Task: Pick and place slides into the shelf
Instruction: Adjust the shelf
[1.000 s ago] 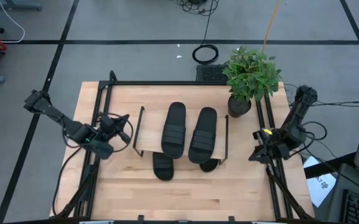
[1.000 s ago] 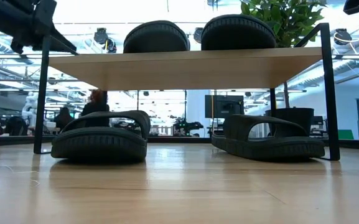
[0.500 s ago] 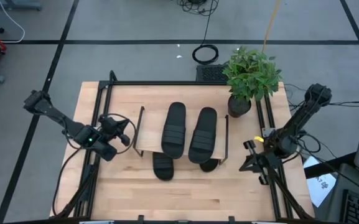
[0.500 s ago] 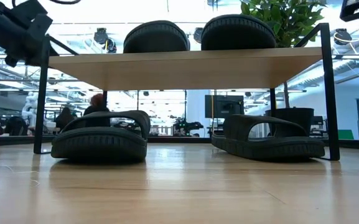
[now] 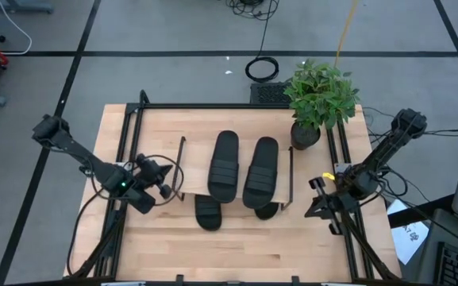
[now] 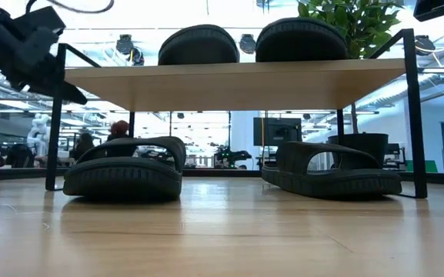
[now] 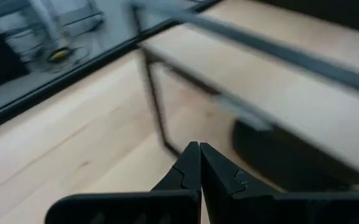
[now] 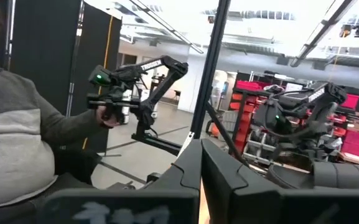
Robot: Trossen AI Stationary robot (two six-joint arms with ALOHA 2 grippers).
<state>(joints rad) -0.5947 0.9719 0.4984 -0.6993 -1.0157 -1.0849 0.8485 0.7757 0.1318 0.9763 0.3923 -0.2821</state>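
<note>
Both arms are dark, slender and jointed, trailing black cables (the left wrist shows a small green light).

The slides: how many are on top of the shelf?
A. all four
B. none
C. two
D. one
C: two slides lie side by side on the shelf top, and two more sit under it on the table.

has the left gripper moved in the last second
Yes. In the high view the left gripper has shifted toward the shelf, closing the gap to its near wire leg, fingers shut.
</note>
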